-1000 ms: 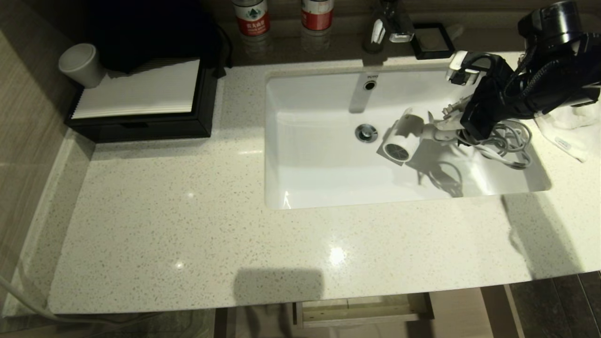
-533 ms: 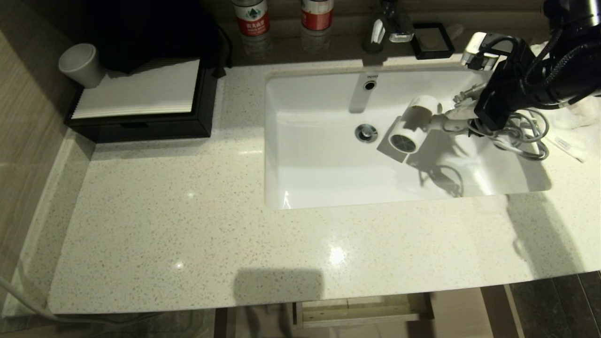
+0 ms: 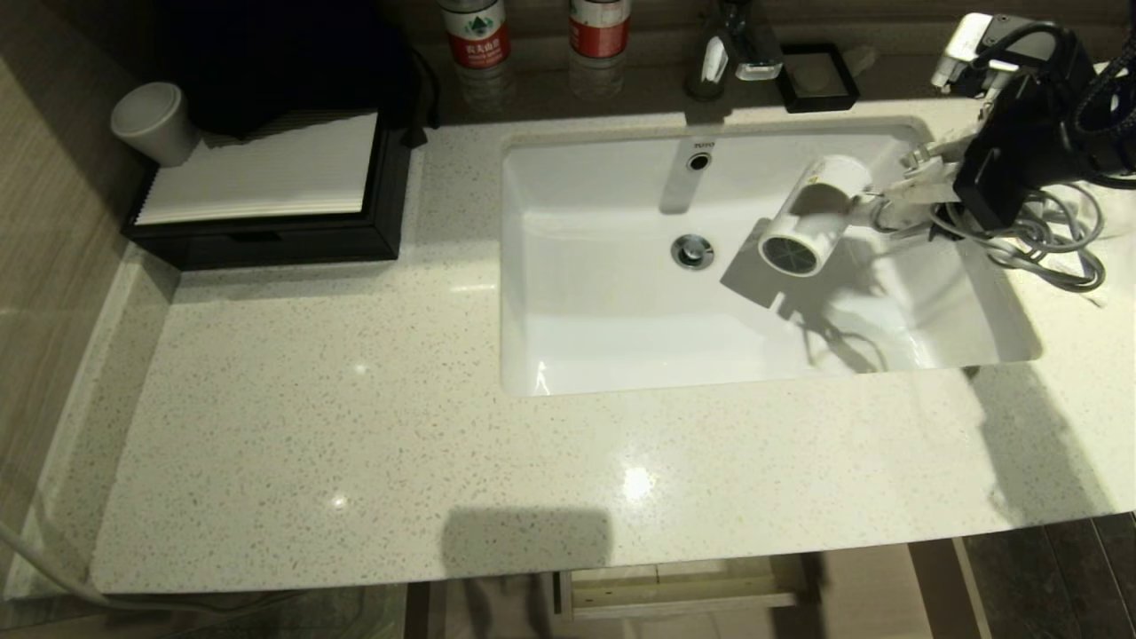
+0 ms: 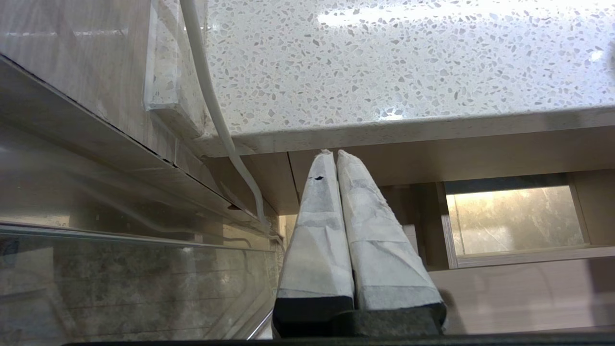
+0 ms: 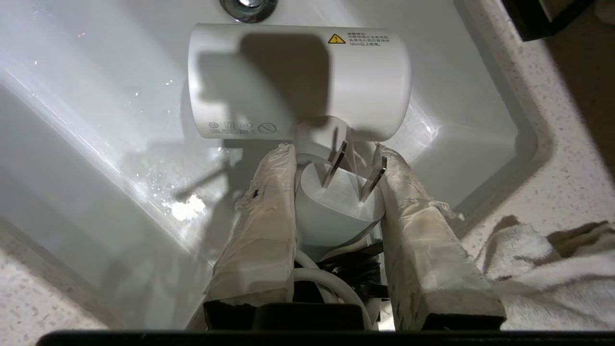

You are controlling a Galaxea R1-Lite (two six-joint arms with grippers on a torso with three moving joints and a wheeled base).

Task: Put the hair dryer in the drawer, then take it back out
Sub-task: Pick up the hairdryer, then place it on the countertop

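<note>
The white hair dryer [image 3: 812, 217] hangs above the right half of the sink [image 3: 621, 355], its grey grille facing the front. My right gripper [image 3: 905, 191] is shut on its handle and on the plug [image 5: 336, 202] bundled against it. The pale cord [image 3: 1047, 244] dangles in loops under the wrist. In the right wrist view the barrel [image 5: 298, 81] lies just past the gripper [image 5: 334, 151]. The drawer [image 3: 683, 590] shows slightly open under the counter's front edge. My left gripper [image 4: 335, 154] is shut and parked below the counter's left end.
A black box with a white ribbed top [image 3: 266, 177] and a cup [image 3: 155, 120] stand at the back left. Bottles [image 3: 477, 31], the faucet [image 3: 737, 49] and a soap dish [image 3: 816, 75] line the back. A white towel [image 5: 552, 269] lies right of the sink.
My right gripper has carried the hair dryer up and toward the right rear of the sink, with the cord trailing over the rim. The left arm stayed still.
</note>
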